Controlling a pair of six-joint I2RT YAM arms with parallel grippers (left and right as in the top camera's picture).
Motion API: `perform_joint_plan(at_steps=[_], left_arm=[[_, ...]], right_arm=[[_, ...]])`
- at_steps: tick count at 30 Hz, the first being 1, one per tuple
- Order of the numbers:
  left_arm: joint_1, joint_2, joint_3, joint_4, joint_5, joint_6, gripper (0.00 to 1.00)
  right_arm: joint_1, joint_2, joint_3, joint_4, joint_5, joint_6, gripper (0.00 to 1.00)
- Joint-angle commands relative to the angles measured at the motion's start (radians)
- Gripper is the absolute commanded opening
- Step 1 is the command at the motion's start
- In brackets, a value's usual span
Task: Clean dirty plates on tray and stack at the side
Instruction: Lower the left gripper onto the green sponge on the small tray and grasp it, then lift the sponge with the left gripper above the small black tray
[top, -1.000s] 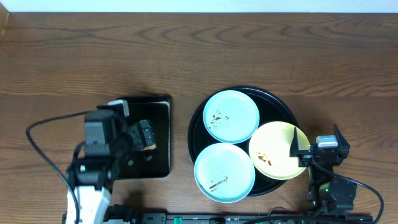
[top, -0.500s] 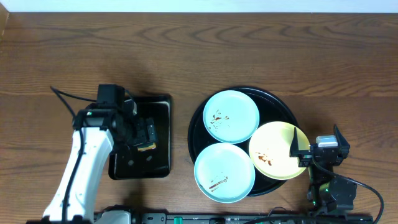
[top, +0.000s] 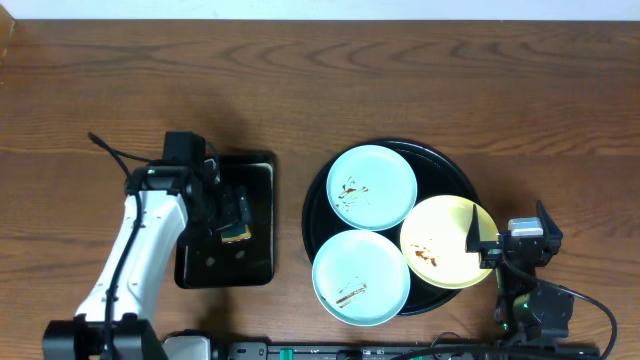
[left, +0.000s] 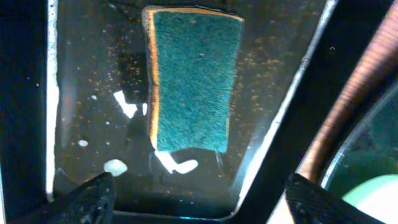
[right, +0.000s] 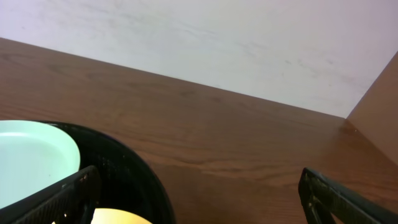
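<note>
Left gripper (left: 205, 200), jaws apart, has swung above green rectangular sponge (left: 193, 81), nine o'clock from glossy round black tray (top: 445, 168); fetching it, next descend, clamp. Right gripper (right: 199, 196) gapes.

A broad brown table top of dark wood grain (top: 450, 80) fills nearly the whole overhead view, its grain running lengthwise in long wavy bands. Along its far edge a thin strip of plain pale wall (top: 320, 8) shows. The right wrist view shows the same wall as a flat, off-white, unmarked surface (right: 217, 37) meeting the table's far edge. At the right, a brown wood-toned panel (right: 379, 93) rises beside the wall. The light is soft and even, with faint shadows.
</note>
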Motion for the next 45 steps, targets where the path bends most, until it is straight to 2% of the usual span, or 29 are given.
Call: perform_joint_plan(at_steps=[1, 10, 18, 25, 26, 27, 28, 29, 32, 33, 34, 40, 41, 42, 43, 44, 45], left_arm=[[-0.003, 0.056, 0.013, 0.018, -0.055, -0.01, 0.87], [-0.003, 0.171, -0.025, 0.108, -0.057, -0.01, 0.87], [-0.006, 0.222, -0.051, 0.108, -0.048, 0.017, 0.78], [-0.011, 0.222, -0.098, 0.162, -0.049, 0.032, 0.81], [-0.011, 0.222, -0.104, 0.17, -0.049, 0.031, 0.79], [-0.01, 0.222, -0.108, 0.175, -0.049, 0.031, 0.71], [-0.01, 0.223, -0.109, 0.179, -0.049, 0.031, 0.48], [-0.01, 0.223, -0.109, 0.182, -0.049, 0.031, 0.37], [-0.01, 0.223, -0.109, 0.197, -0.049, 0.031, 0.19], [-0.01, 0.223, -0.109, 0.202, -0.049, 0.031, 0.1], [-0.01, 0.223, -0.109, 0.206, -0.049, 0.031, 0.08], [-0.011, 0.222, -0.109, 0.215, -0.049, 0.026, 0.07], [-0.011, 0.222, -0.109, 0.214, -0.049, 0.023, 0.17], [-0.011, 0.222, -0.109, 0.209, -0.048, 0.022, 0.52], [-0.011, 0.222, -0.109, 0.205, -0.049, 0.023, 0.67], [-0.011, 0.222, -0.109, 0.199, -0.049, 0.023, 0.78], [-0.011, 0.222, -0.109, 0.195, -0.049, 0.024, 0.84]], right_arm=[[-0.003, -0.002, -0.004, -0.001, -0.004, 0.011, 0.99], [-0.003, -0.002, -0.004, -0.001, -0.004, 0.011, 0.99], [-0.003, -0.001, -0.004, -0.001, -0.004, 0.011, 0.99], [-0.003, 0.0, -0.004, -0.001, -0.004, 0.011, 0.99], [-0.003, 0.0, -0.004, -0.001, -0.004, 0.011, 0.99], [-0.003, 0.0, -0.004, -0.001, -0.004, 0.011, 0.99], [-0.003, 0.0, -0.004, -0.001, -0.004, 0.011, 0.99], [-0.003, 0.0, -0.004, -0.001, -0.003, 0.011, 0.99], [-0.003, 0.0, -0.004, -0.001, -0.004, 0.011, 0.99], [-0.003, 0.0, -0.004, -0.001, -0.004, 0.011, 0.99], [-0.003, 0.0, -0.004, -0.001, -0.004, 0.011, 0.99], [-0.003, 0.0, -0.004, -0.001, -0.004, 0.011, 0.99], [-0.003, 0.0, -0.004, -0.001, -0.004, 0.011, 0.99], [-0.003, 0.0, -0.004, -0.001, -0.004, 0.011, 0.99], [-0.003, 0.0, -0.004, -0.001, -0.004, 0.011, 0.99], [-0.003, 0.0, -0.004, -0.001, -0.004, 0.011, 0.99], [-0.003, 0.0, -0.004, -0.001, -0.004, 0.011, 0.99]])
